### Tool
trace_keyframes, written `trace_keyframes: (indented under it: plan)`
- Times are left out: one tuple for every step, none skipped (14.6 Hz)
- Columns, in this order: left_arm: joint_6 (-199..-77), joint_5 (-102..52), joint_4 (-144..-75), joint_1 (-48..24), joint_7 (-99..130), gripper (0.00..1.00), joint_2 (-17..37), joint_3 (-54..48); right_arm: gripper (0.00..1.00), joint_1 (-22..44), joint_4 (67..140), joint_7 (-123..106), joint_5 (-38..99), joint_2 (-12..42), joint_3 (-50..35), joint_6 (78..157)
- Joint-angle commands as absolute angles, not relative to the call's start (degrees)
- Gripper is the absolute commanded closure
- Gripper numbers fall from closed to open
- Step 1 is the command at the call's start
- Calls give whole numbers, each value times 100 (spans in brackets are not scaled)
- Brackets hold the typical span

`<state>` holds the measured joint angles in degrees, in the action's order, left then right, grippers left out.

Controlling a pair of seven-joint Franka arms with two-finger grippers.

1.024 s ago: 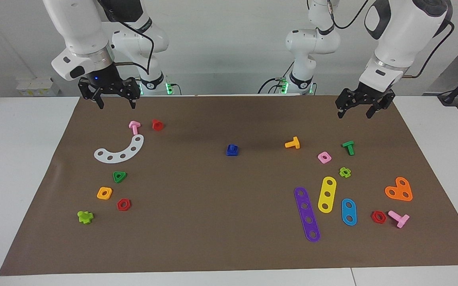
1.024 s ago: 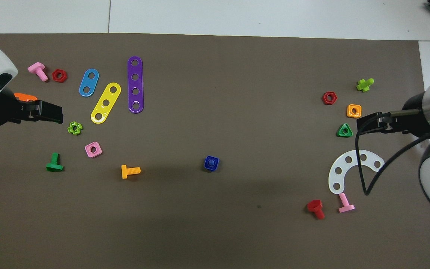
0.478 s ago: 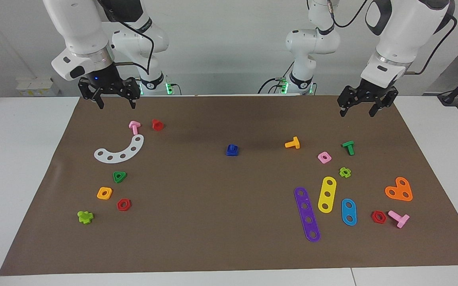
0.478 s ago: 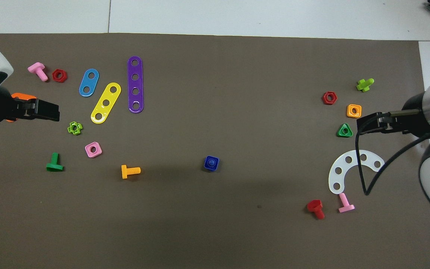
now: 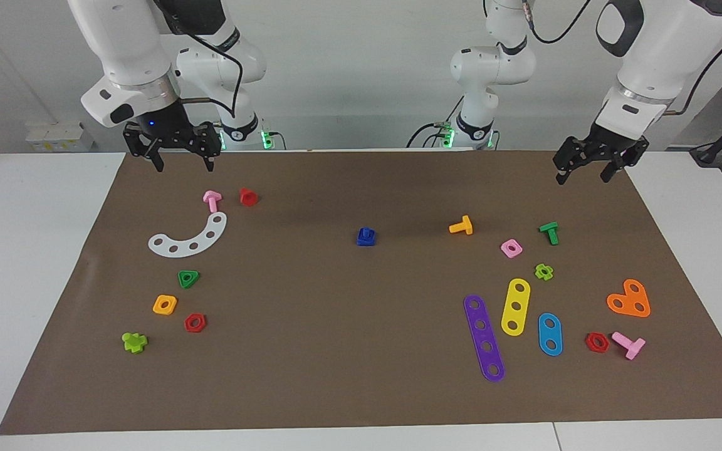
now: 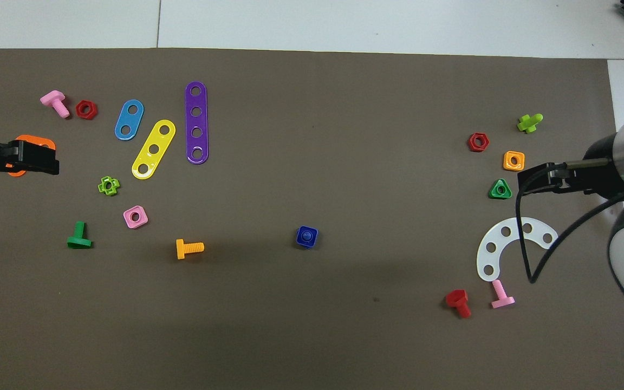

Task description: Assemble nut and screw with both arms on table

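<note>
While both arms sit up near their own corners of the brown mat [image 5: 336, 351], the blue nut [image 5: 366, 238] rests in the middle of the table [image 5: 35, 263] with the blue screw [image 6: 306, 235] seated in it, shaft up through the hole as far as I can make out. So the pair lies well apart from either tool, roughly midway between them.

Right tool [image 5: 177, 154] hangs over the mat's edge closest to the robots, fingers spread and holding nothing. Just under and ahead of it are a pink bolt [image 5: 212, 200] and a red bolt [image 5: 248, 196], with a white curved strip [image 5: 188, 238] past those.

Left tool [image 5: 597, 163] is up in the air over the mat corner at its own end, also spread wide with nothing between the fingers. A green T-shaped bolt [image 5: 549, 232] is the closest piece to it, then a pink square nut [image 5: 511, 248]. An orange bolt [image 5: 461, 226] lies between that cluster and the blue pair.
</note>
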<state>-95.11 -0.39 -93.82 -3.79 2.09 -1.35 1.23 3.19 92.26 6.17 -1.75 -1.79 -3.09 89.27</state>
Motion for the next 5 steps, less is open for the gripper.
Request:
trace_keyframes:
  plan:
    - [-9396,62,-9360,-351,176,0,-211,62,0,264,9404,659,-185,-325,-334,9053]
    - [-9404,70,-9360,-369,167,0,-211,62,0,264,9396,659,-176,-325,-334,9053]
    - [-9413,70,-9360,-395,158,0,-211,62,0,264,9396,659,-184,-325,-334,9053]
    - [-9430,70,-9352,-413,158,0,-202,53,0,264,9396,659,-185,-325,-334,9044]
    - [-9439,70,-9352,-422,158,0,-202,27,0,264,9404,659,-185,-325,-334,9044]
